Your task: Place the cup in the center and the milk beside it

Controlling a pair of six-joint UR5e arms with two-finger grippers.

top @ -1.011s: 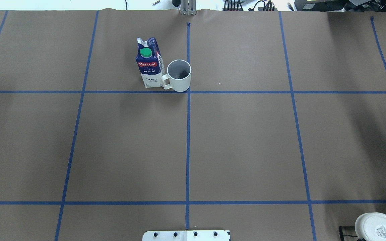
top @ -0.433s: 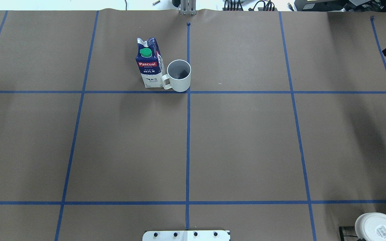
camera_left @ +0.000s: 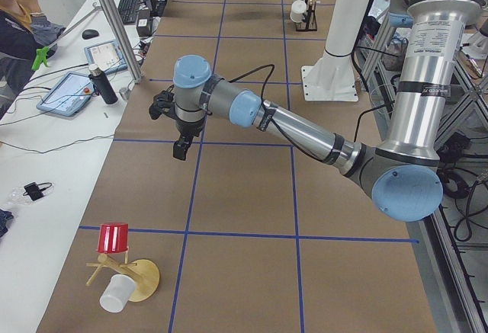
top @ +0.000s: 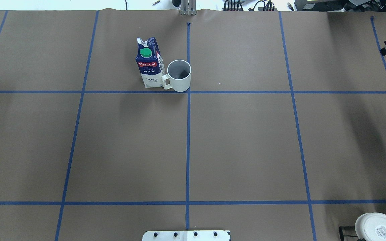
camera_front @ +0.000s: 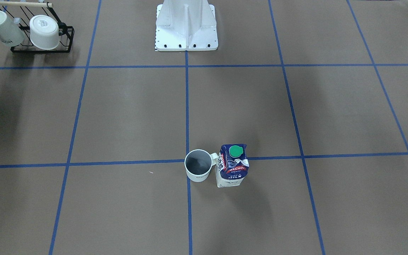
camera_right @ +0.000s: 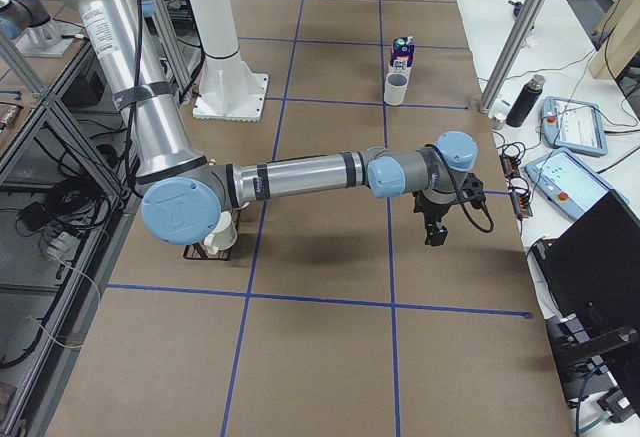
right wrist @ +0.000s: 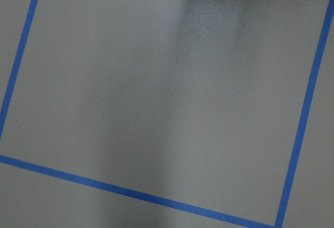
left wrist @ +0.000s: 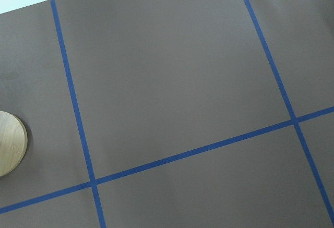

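From behind the robot's shoulders: white mug (top: pixel 179 79) sits right at the centre tape crossing (top: pixel 188 92), with the Pascual milk carton (top: pixel 149 67) touching its handle. Looks finished to me.

Front view: same pairing, but the mug's lettering is too small to read.

Left-end view: left gripper (camera_left: pixel 181 148) hangs over bare paper, well apart from both. Can't tell if it's open or closed.

Right-end view: right gripper (camera_right: pixel 433 232) is parked the same way, and again I can't tell its state.

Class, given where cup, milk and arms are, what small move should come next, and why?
Probably just park: the cup stands at the center crossing, the milk close beside it, left pincer and right pincer far off.
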